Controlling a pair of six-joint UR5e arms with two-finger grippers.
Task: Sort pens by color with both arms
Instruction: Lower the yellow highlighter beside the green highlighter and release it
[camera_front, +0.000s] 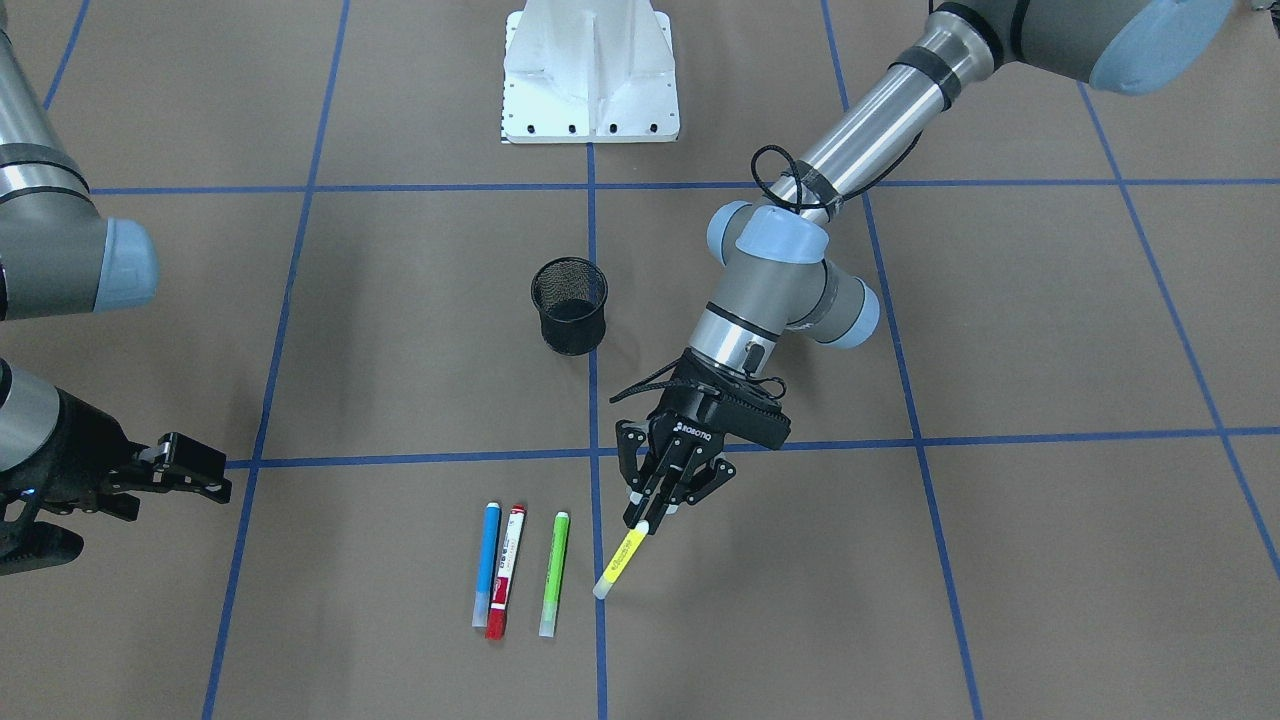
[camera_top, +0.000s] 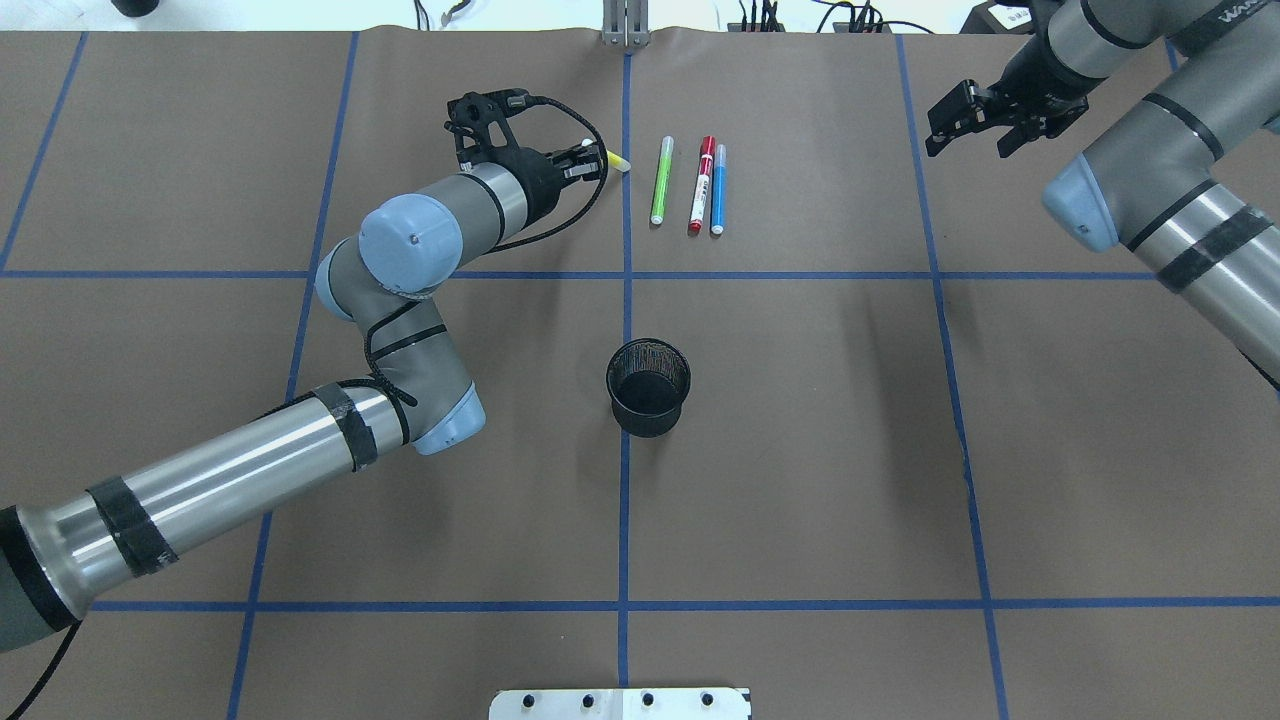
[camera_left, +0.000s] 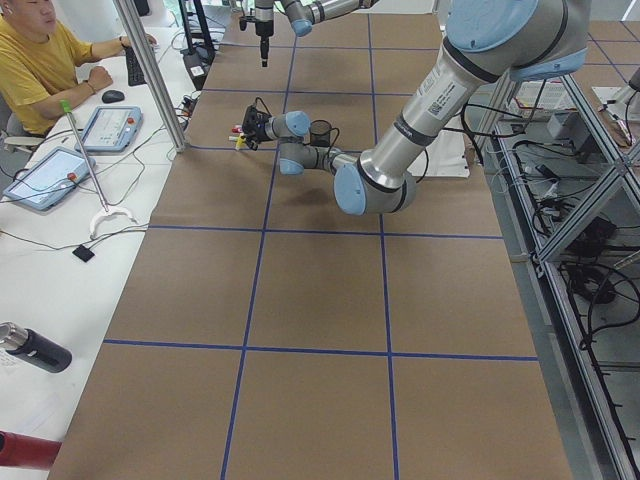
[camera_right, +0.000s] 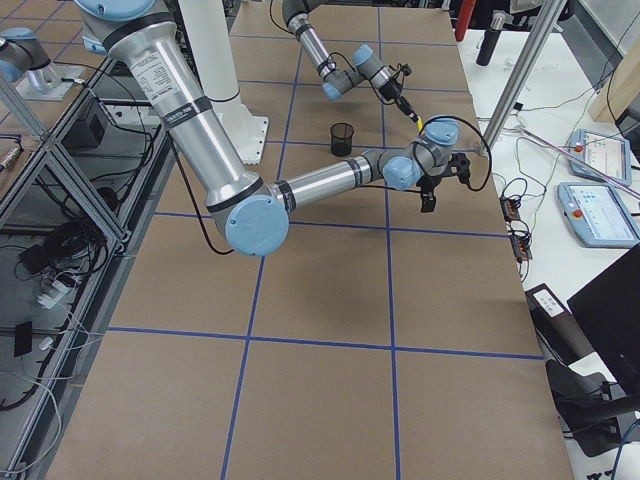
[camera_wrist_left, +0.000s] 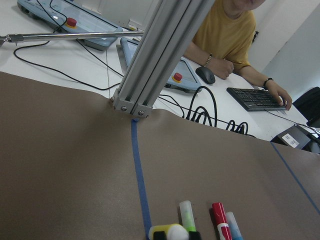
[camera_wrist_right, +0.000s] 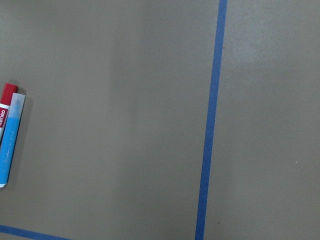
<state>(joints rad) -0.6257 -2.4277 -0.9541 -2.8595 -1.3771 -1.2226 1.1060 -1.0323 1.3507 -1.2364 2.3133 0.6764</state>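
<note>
My left gripper (camera_front: 645, 518) is shut on one end of the yellow pen (camera_front: 620, 562). The pen slopes down toward the table, right of the other pens; I cannot tell whether its tip touches. The lime green pen (camera_front: 554, 573), the white pen with red ends (camera_front: 506, 570) and the blue pen (camera_front: 486, 577) lie side by side on the brown table. In the overhead view the left gripper (camera_top: 590, 158) sits just left of the green pen (camera_top: 661, 180). My right gripper (camera_top: 968, 128) is open and empty, well to the right of the blue pen (camera_top: 718, 188).
A black mesh cup (camera_top: 648, 386) stands upright at the table's middle on the blue centre line. The white pedestal base (camera_front: 590, 75) is at the robot's side. An operator, tablets and an aluminium post (camera_wrist_left: 160, 55) are beyond the far table edge.
</note>
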